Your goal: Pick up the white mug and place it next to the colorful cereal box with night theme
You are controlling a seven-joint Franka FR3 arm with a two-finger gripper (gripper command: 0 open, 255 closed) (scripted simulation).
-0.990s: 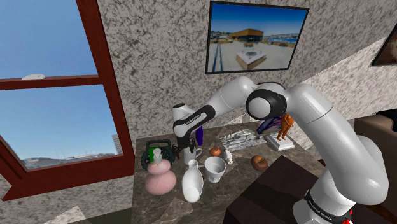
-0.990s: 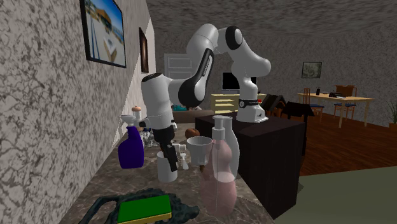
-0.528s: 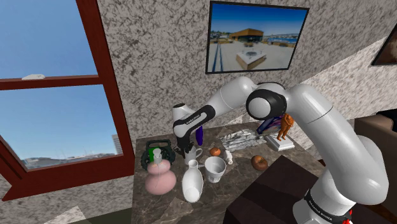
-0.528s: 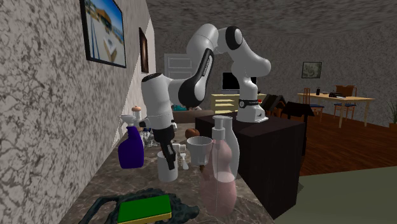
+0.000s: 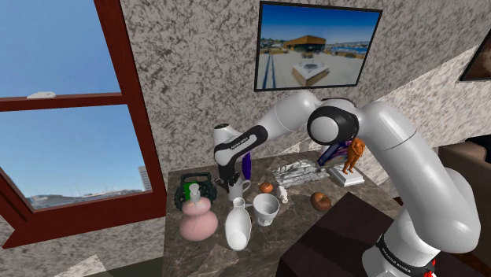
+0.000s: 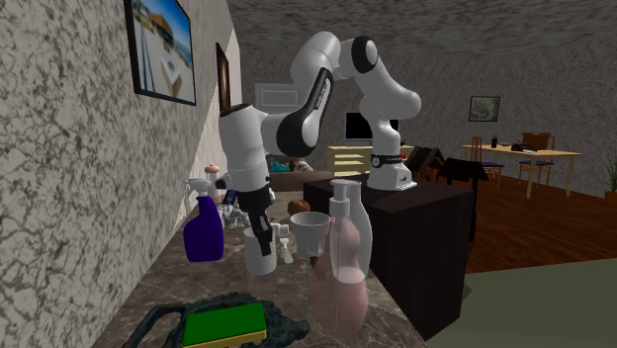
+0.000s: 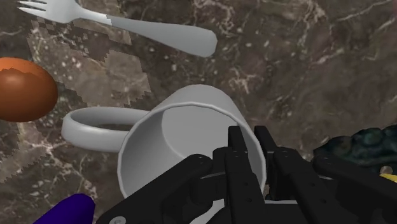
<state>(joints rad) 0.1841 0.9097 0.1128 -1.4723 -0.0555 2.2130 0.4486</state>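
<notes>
White mug (image 7: 178, 137) was the job in hand. Judging by the grip, the step was the pick-up, and the carry was not yet made. The Franka arm (image 5: 393, 157) reached over the dark marble counter (image 5: 299, 216) toward the shoulder view's left. What looked like the cereal box (image 5: 334, 152), purple and half hidden behind the elbow, stood well apart toward that view's right. The mug hung directly beneath the gripper (image 7: 253, 149), handle pointing away from it. The claw was narrowed onto the mug's wall, one finger inside the rim and one outside. The next move probably called for a lift clear of the neighbouring white vase (image 5: 238, 224), then a swing across to the box.
</notes>
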